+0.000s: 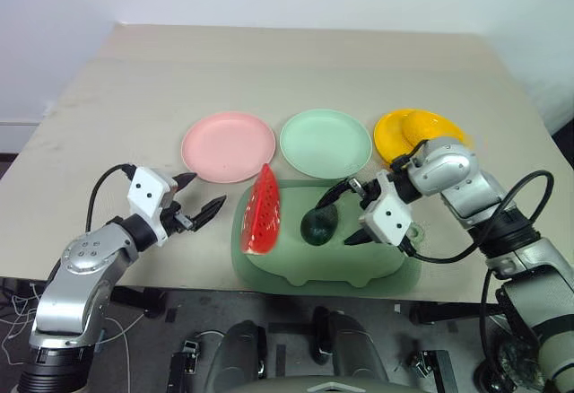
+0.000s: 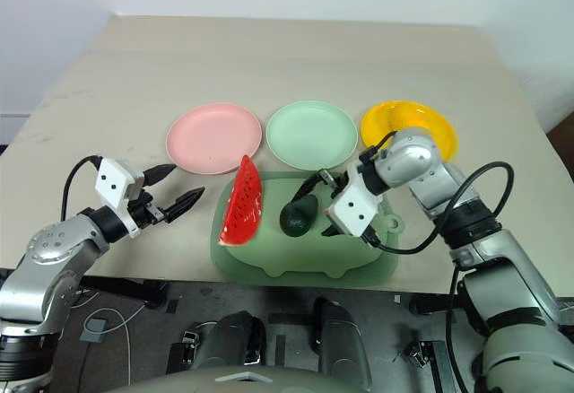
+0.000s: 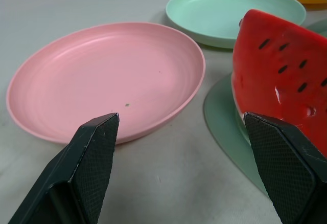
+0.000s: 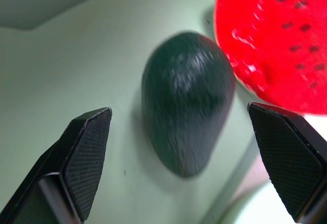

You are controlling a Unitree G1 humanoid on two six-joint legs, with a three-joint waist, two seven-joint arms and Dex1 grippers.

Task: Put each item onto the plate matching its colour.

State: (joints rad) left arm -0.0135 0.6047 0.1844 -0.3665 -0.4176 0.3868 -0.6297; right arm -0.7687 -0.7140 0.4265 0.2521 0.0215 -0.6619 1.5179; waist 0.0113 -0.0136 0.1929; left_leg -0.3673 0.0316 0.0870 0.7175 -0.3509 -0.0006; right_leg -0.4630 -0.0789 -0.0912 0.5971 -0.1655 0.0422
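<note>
The red watermelon wedge (image 1: 263,211) stands on its rind at the left end of the green mat (image 1: 359,267), with the dark green avocado (image 1: 318,224) just right of it. The yellow mango (image 1: 430,126) lies on the yellow plate (image 1: 390,133). The pink plate (image 1: 228,146) and the mint green plate (image 1: 325,142) hold nothing. My right gripper (image 1: 345,216) is open, angled down at the avocado (image 4: 186,109) from the right, not touching it. My left gripper (image 1: 199,196) is open and holds nothing, hovering left of the watermelon (image 3: 281,75) and in front of the pink plate (image 3: 102,81).
The three plates stand in a row behind the mat. The mat lies at the table's front edge. Bare beige tabletop stretches behind the plates and to the left of them.
</note>
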